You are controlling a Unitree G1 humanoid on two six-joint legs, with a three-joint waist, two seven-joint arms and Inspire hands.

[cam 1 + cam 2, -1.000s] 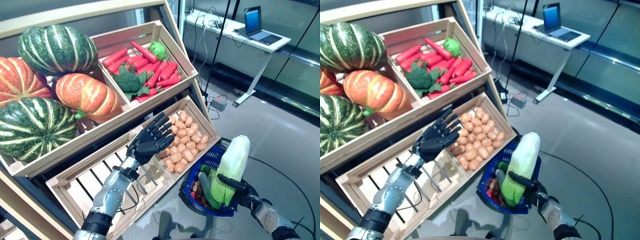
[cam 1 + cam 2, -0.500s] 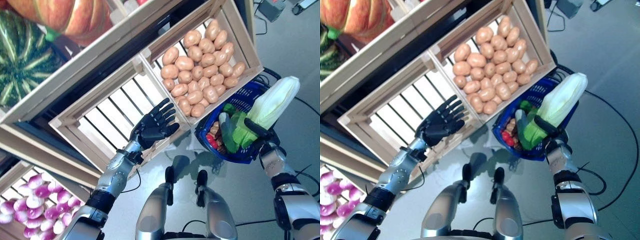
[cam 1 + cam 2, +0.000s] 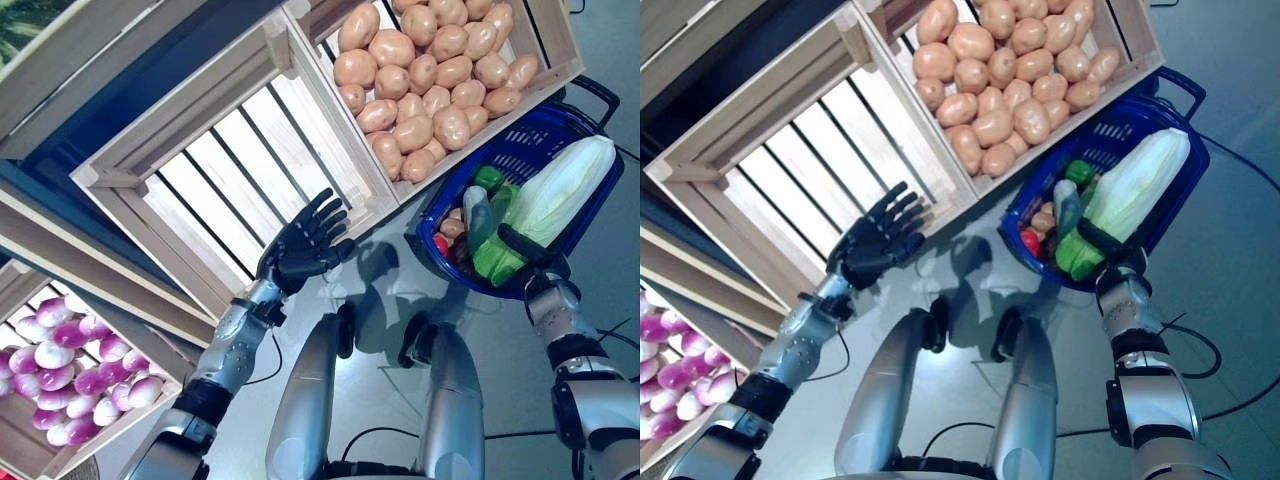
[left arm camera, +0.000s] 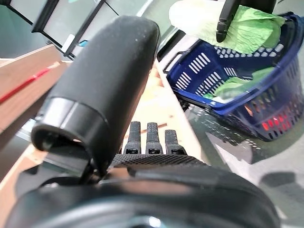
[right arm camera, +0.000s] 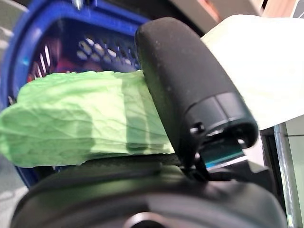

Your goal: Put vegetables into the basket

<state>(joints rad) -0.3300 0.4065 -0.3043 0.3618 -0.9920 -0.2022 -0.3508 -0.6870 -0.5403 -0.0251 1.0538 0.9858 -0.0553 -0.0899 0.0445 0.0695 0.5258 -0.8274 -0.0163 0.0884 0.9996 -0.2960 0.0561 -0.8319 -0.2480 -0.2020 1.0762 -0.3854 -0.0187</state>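
A blue plastic basket point(image 3: 527, 147) sits at the right, below the potato crate. A long pale napa cabbage point(image 3: 560, 190) lies across it, green end down. My right hand point(image 3: 520, 242) is shut on that green end, the thumb point(image 5: 185, 80) pressed over the leaves point(image 5: 85, 118). Under the cabbage the basket holds a green zucchini point(image 3: 478, 215), a green pepper point(image 3: 487, 178) and something small and red point(image 3: 441, 243). My left hand point(image 3: 300, 250) hovers open and empty, fingers spread, before the front edge of the empty slatted crate point(image 3: 230, 160).
A wooden crate full of potatoes point(image 3: 430, 70) stands just above the basket, beside the empty one. On the lower shelf at the left lies a crate of purple-and-white turnips point(image 3: 60, 370). Grey floor runs beneath the basket and to the right.
The camera has tipped further down, so the pumpkins and upper shelf have left the view. My right hand still holds the cabbage over the basket; my left hand stays open by the empty crate.
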